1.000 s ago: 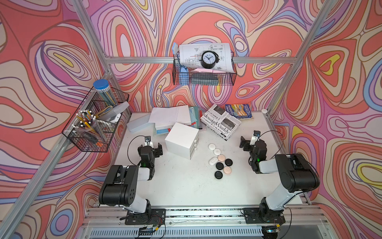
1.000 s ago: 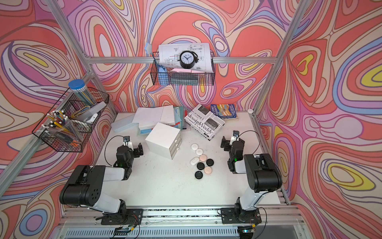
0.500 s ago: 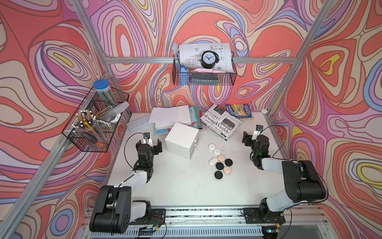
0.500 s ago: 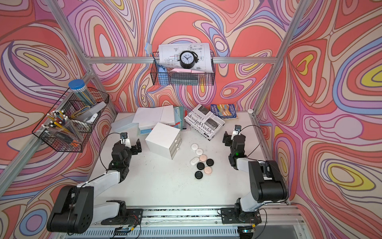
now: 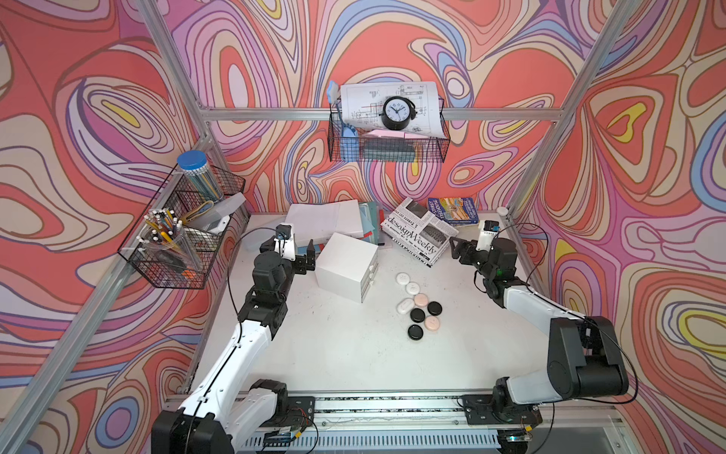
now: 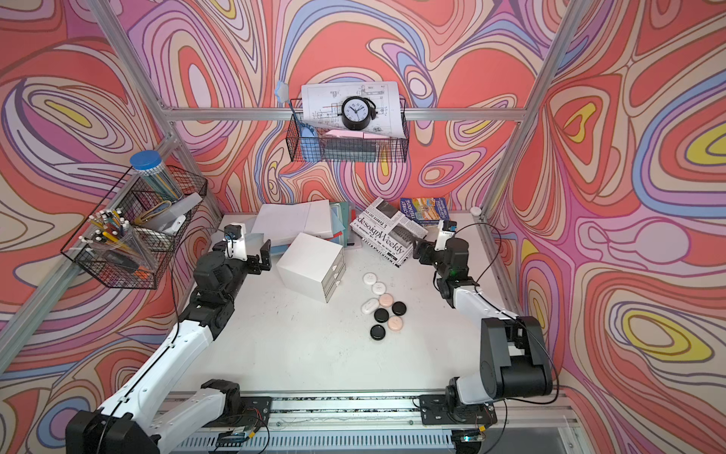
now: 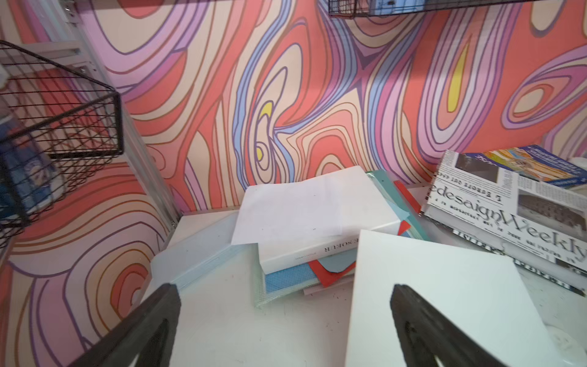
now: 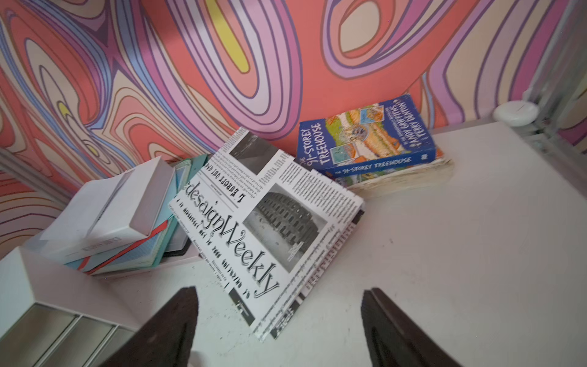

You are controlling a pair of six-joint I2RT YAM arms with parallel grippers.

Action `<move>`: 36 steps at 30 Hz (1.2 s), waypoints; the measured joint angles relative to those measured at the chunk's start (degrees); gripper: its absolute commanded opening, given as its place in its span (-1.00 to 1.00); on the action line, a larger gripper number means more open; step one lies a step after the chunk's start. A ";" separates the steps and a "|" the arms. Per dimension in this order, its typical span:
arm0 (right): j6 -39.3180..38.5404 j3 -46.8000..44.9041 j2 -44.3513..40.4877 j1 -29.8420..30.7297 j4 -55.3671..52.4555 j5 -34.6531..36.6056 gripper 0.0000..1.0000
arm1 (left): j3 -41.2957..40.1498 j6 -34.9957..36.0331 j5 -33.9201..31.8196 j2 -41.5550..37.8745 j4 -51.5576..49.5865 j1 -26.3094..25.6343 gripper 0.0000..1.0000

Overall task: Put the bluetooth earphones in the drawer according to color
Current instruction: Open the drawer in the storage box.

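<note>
**Earphones (image 5: 421,300) loose beside the shut drawer (image 5: 345,257)**

Eight earphones lie in a tight cluster on the white table (image 5: 353,365), just beside the drawer's front, whose three clear trays look pushed in. Two white cases sit farthest back. The third white lies among the black and beige-pink ones nearer the front.

The left gripper (image 7: 284,287) hangs at the drawer's back corner, jaws wide and empty, with one finger (image 7: 403,305) over the white top. A frosted box (image 7: 197,251) and a stack of books and folders (image 7: 314,219) crowd the space beyond it.

The right gripper (image 8: 279,291), jaws apart with nothing between them, points at a folded newspaper (image 8: 270,235), which has a blue paperback (image 8: 368,139) behind it. Both grippers are well apart from the earphones.
</note>
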 measured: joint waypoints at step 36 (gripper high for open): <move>29.09 10.69 17.90 18.62 2.05 -22.08 0.27 | 23.65 9.62 21.51 22.27 -38.56 -10.75 0.97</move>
